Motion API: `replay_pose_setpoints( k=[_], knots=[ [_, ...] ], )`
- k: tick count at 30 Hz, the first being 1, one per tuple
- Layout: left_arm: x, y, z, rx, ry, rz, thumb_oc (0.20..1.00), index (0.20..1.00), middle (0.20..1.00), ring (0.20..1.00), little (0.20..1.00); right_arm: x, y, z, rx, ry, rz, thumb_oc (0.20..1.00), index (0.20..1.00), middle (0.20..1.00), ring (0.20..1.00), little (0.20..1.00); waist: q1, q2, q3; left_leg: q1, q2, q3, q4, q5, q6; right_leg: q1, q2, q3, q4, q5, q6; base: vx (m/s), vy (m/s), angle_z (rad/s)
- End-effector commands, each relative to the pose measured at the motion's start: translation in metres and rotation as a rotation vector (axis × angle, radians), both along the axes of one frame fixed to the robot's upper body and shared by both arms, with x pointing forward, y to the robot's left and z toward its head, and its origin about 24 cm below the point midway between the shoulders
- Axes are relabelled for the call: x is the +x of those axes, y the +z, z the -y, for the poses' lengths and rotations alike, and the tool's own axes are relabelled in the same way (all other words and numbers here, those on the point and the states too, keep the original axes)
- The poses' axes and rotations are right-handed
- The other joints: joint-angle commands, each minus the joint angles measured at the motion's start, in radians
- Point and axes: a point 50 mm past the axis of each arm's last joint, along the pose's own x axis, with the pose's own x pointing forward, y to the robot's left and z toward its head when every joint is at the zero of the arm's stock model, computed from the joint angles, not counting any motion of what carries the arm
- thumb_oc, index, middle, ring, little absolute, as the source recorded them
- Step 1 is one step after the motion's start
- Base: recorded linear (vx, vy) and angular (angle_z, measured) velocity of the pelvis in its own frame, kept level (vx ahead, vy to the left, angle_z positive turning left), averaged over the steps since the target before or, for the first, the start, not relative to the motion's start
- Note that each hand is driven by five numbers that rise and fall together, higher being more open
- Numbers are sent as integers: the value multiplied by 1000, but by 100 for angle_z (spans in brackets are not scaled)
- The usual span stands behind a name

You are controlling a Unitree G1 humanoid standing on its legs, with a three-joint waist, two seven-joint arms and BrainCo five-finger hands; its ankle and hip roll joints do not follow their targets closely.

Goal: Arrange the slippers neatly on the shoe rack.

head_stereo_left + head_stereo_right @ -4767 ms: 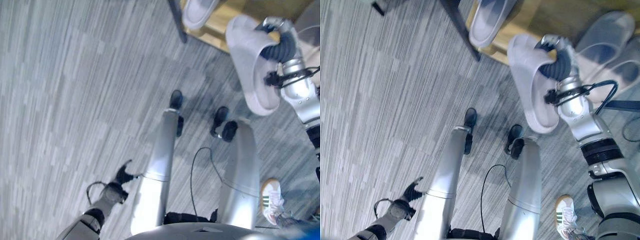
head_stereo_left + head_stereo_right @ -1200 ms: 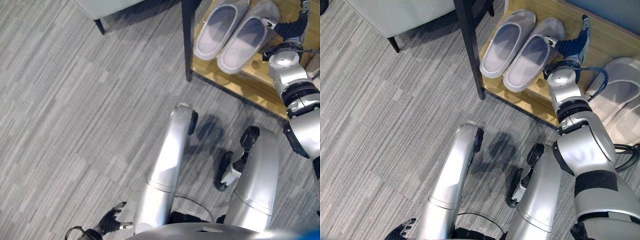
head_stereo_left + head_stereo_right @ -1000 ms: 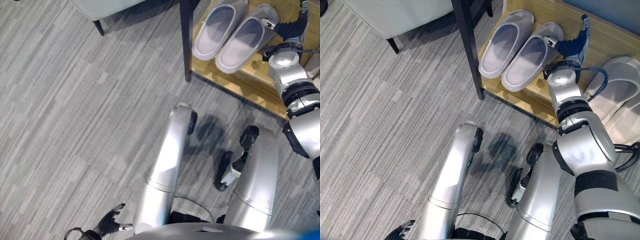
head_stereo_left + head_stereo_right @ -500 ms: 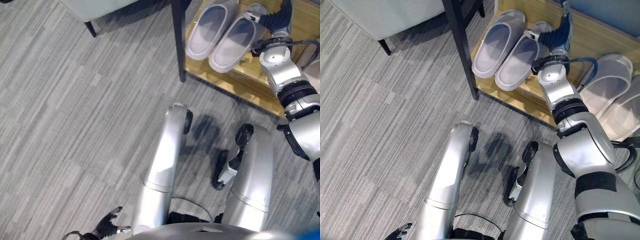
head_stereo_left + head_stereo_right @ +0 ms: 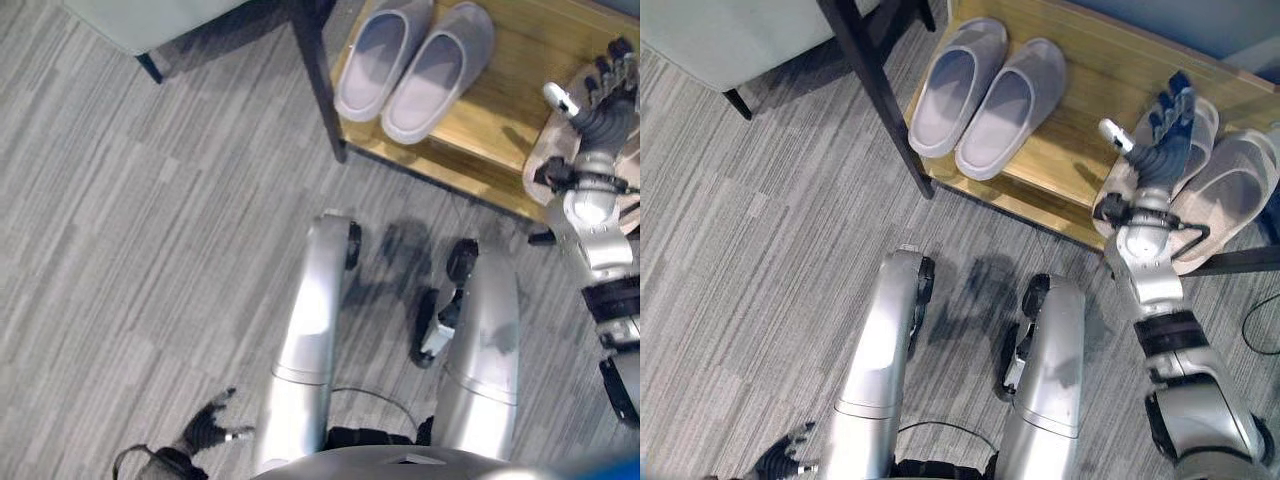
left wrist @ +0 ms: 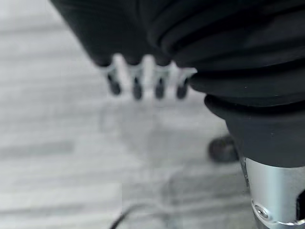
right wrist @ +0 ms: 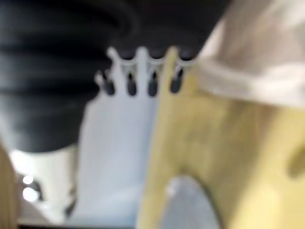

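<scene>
Two grey slippers lie side by side, toes to the back, at the left end of the wooden shoe rack shelf. Further right lies a second pair. My right hand hovers open over the left slipper of that second pair, fingers spread and holding nothing. In the right wrist view its straight fingers point along the wood beside a pale slipper. My left hand hangs open low by the carpet, its fingers straight.
A black rack post stands at the shelf's left front corner. A pale grey seat on dark legs sits at the far left. Grey striped carpet covers the floor in front of the rack.
My right hand has let go of the slipper it carried; that slipper now lies beside the other on the shelf. The hand has moved right, over the second pair. The camera has shifted.
</scene>
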Motion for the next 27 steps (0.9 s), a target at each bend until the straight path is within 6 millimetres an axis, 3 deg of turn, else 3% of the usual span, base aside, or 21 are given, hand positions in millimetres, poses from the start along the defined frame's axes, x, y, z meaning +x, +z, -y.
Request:
replay_pose_setpoints(
  k=[1, 4, 5, 7, 8, 9, 11, 12, 13, 14, 16, 17, 18, 19, 20, 21, 22, 24, 26, 27],
  knots=[
    [-25, -4, 17, -54, -69, -63, 1000, 1000, 1000, 1000, 1000, -16, 54, -30, -69, 211, 254, 1000, 1000, 1000, 1000, 1000, 51, 17, 1, -19, -6, -29, -166, -23, 24, 1, 4, 51, -167, 178, -48, -164, -10, 19],
    [-1, 0, 19, -43, -102, -7, 1000, 1000, 1000, 1000, 1000, -26, 44, -49, -175, 287, 240, 1000, 1000, 1000, 1000, 1000, 36, 14, 1, -19, -7, -52, -338, 81, 34, 9, -15, 12, -323, 213, -35, -213, 14, 18],
    [11, 0, 22, -46, -93, 28, 1000, 1000, 1000, 1000, 1000, -30, 38, -54, -235, 287, 230, 1000, 1000, 1000, 1000, 1000, 30, 14, 1, -19, -9, -65, -424, 139, 35, 16, -26, -18, -394, 230, -24, -188, 54, 21],
    [23, -2, 27, -46, -95, 56, 1000, 1000, 1000, 1000, 1000, -29, 29, -61, -264, 286, 208, 1000, 1000, 1000, 1000, 1000, 25, 21, 1, -19, -8, -73, -493, 191, 36, 23, -39, -49, -469, 251, -14, -203, 96, 24],
    [37, 1, 32, -55, -92, 97, 1000, 1000, 1000, 1000, 1000, -24, 13, -60, -264, 260, 138, 1000, 1000, 1000, 1000, 1000, 21, 24, 1, -18, 0, -77, -556, 240, 36, 39, -44, -76, -541, 274, -4, -175, 71, 20],
    [37, 1, 32, -54, -93, 98, 1000, 1000, 1000, 1000, 1000, -24, 13, -60, -264, 260, 140, 1000, 1000, 1000, 1000, 1000, 20, 27, 1, -18, 0, -81, -560, 245, 36, 42, -44, -81, -548, 278, -5, -201, 81, 10],
    [44, -2, 37, -66, -78, 111, 1000, 1000, 1000, 1000, 1000, -18, -22, -52, -220, 226, -6, 1000, 1000, 1000, 1000, 1000, 15, 21, 1, 65, 11, -79, -665, 292, 35, 119, -43, -105, -663, 312, 1, -185, 69, 13],
    [47, -6, 40, -60, -56, 110, 1000, 1000, 1000, 1000, 1000, -20, -66, -43, -197, 188, -174, 1000, 1000, 1000, 1000, 1000, 8, 3, 1, 174, 20, -72, -791, 335, 25, 228, -44, -130, -794, 350, 13, -212, 24, 10],
    [49, -6, 40, -52, -52, 117, 1000, 1000, 1000, 1000, 1000, -23, -87, -38, -180, 167, -252, 1000, 1000, 1000, 1000, 1000, 9, 0, 1, 242, 27, -80, -865, 362, 23, 290, -39, -143, -862, 366, 14, -171, 0, 14],
    [48, -6, 40, -52, -53, 117, 1000, 1000, 1000, 1000, 1000, -23, -87, -38, -180, 167, -252, 1000, 1000, 1000, 1000, 1000, 9, 1, 1, 243, 28, -81, -867, 363, 23, 293, -39, -144, -865, 367, 14, -79, -15, 24],
    [59, -4, 40, -6, -55, 158, 1000, 1000, 1000, 1000, 1000, -41, -150, -22, -209, 87, -504, 1000, 1000, 1000, 1000, 1000, 7, -16, -2, 423, 55, -94, -1063, 433, 20, 458, -39, -188, -1047, 424, 34, -60, -13, 3],
    [59, -4, 40, -5, -56, 155, 1000, 1000, 1000, 1000, 1000, -41, -151, -22, -209, 87, -507, 1000, 1000, 1000, 1000, 1000, 7, -13, 1, 436, 56, -97, -1075, 438, 20, 473, -37, -193, -1060, 429, 34, -8, -13, -9],
    [61, -2, 44, 9, -84, 182, 1000, 1000, 1000, 1000, 1000, -62, -193, -8, -235, 20, -687, 1000, 1000, 1000, 1000, 1000, 8, -14, -32, 550, 73, -102, -1202, 481, 13, 582, -21, -226, -1187, 474, 52, 83, -28, 4],
    [61, -1, 44, 23, -101, 188, 1000, 1000, 1000, 1000, 1000, -73, -211, -3, -255, 0, -770, 1000, 1000, 1000, 1000, 1000, 8, -18, -59, 610, 75, -100, -1272, 496, 7, 631, -7, -243, -1235, 487, 65, 132, -36, 11],
    [60, -2, 45, 31, -117, 182, 1000, 1000, 1000, 1000, 1000, -84, -228, 2, -264, -19, -851, 1000, 1000, 1000, 1000, 1000, 12, -16, -71, 664, 77, -102, -1323, 511, 6, 683, -4, -258, -1288, 503, 71, 100, -31, 1],
    [59, -2, 45, 32, -118, 181, 1000, 1000, 1000, 1000, 1000, -84, -228, 2, -264, -19, -851, 1000, 1000, 1000, 1000, 1000, 12, -14, -67, 673, 78, -103, -1330, 514, 6, 692, -2, -260, -1295, 507, 71, 179, -57, -2],
    [58, -4, 51, 55, -163, 176, 1000, 1000, 1000, 1000, 1000, -107, -257, 9, -277, -47, -992, 1000, 1000, 1000, 1000, 1000, 9, -23, -111, 785, 85, -101, -1436, 536, 1, 798, 9, -270, -1395, 534, 84, 221, -77, -12],
    [58, -4, 62, 45, -217, 182, 1000, 1000, 1000, 1000, 1000, -128, -283, 16, -262, -92, -1140, 1000, 1000, 1000, 1000, 1000, 9, -22, -148, 914, 90, -103, -1546, 561, 1, 919, 22, -279, -1499, 565, 96, 272, -77, -13],
    [57, -6, 66, 29, -232, 172, 1000, 1000, 1000, 1000, 1000, -137, -292, 21, -250, -122, -1200, 1000, 1000, 1000, 1000, 1000, 13, -14, -153, 978, 91, -104, -1596, 574, 2, 971, 28, -283, -1543, 578, 100, 95, -7, -3],
    [59, -5, 73, 15, -255, 178, 1000, 1000, 1000, 1000, 1000, -148, -302, 26, -212, -167, -1265, 1000, 1000, 1000, 1000, 1000, 10, -8, -165, 1019, 93, -102, -1646, 613, 4, 1013, 34, -296, -1591, 618, 100, 88, -27, -8]
  ],
)
